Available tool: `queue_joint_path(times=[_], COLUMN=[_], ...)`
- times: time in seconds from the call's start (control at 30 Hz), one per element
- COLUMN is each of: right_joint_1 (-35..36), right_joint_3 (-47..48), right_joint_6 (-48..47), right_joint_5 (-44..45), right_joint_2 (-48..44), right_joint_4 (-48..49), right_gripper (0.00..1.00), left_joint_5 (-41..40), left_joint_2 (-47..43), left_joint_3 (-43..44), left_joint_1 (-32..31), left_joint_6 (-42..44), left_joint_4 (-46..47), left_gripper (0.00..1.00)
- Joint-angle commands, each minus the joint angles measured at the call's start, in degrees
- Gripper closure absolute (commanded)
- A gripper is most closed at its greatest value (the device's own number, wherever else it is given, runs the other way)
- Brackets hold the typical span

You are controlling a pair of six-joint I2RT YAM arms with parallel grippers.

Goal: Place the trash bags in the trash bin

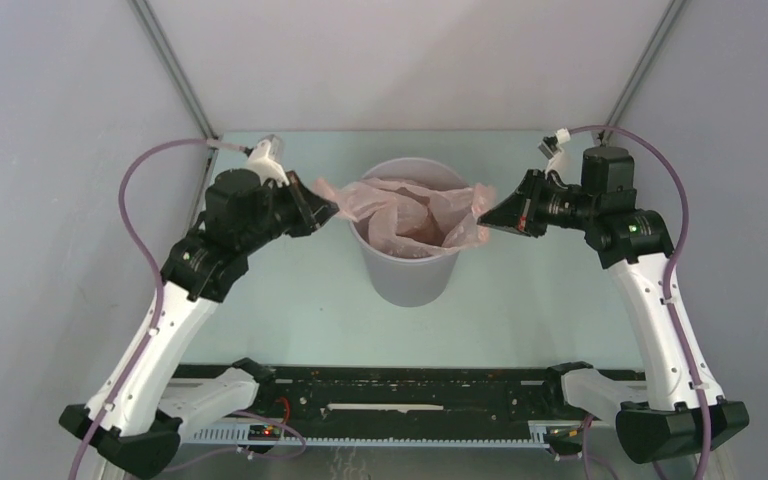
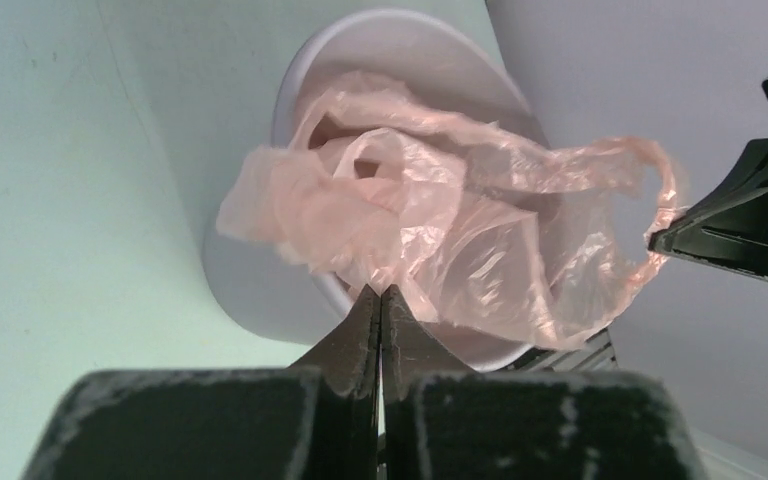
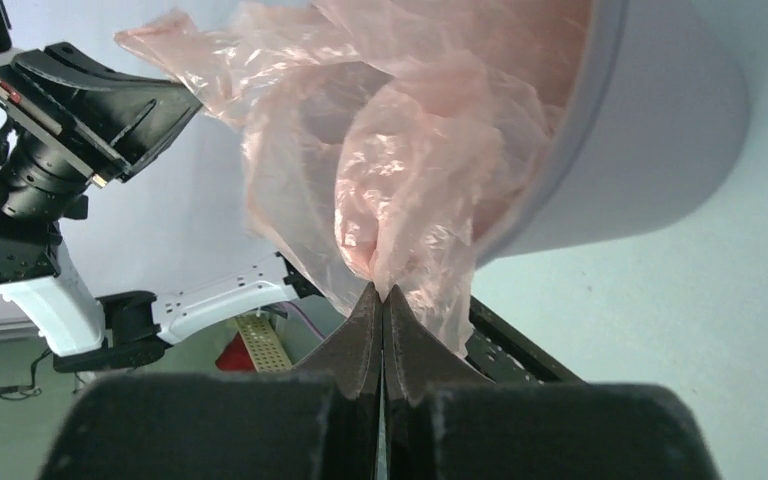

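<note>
The round grey trash bin point(image 1: 407, 275) stands upright in the middle of the table. A pale-pink translucent trash bag point(image 1: 412, 212) is bunched in its mouth and spreads past the rim on both sides. My left gripper point(image 1: 334, 210) is at the bin's left rim, and its jaws point(image 2: 381, 292) are shut with the bag's film point(image 2: 440, 220) pinched at their tips. My right gripper point(image 1: 484, 214) is at the right rim, shut on the bag's other edge point(image 3: 410, 150), tips point(image 3: 382, 292) pressed together. The bin wall point(image 3: 650, 130) lies just beyond.
Grey walls enclose the table on the left, back and right. A black rail point(image 1: 390, 385) with the arm bases runs along the near edge. The opposite arm shows in each wrist view: my right gripper point(image 2: 660, 238) and my left gripper point(image 3: 195, 100).
</note>
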Motion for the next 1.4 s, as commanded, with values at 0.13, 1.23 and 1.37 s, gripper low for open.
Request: queue_joint_path(times=[0.13, 1.23, 1.37], right_joint_1=[-0.65, -4.19, -5.14], right_joint_3=[0.15, -1.56, -2.56], right_joint_6=[-7.83, -15.44, -15.21], right_joint_5=[6.6, 23.58, 23.88], right_joint_2=[-0.49, -1.12, 0.24], right_joint_4=[-10.3, -21.86, -20.0], right_gripper=[1.0, 1.0, 1.0], left_joint_5=[7.91, 2.1, 3.75], left_joint_2=[-9.39, -12.86, -10.84], left_joint_3=[-18.72, -15.06, -16.26], left_joint_1=[6.42, 14.84, 15.02], left_joint_6=[-10.4, 1.47, 1.08], left_joint_4=[10.03, -11.17, -7.02], left_gripper=[1.0, 1.0, 1.0])
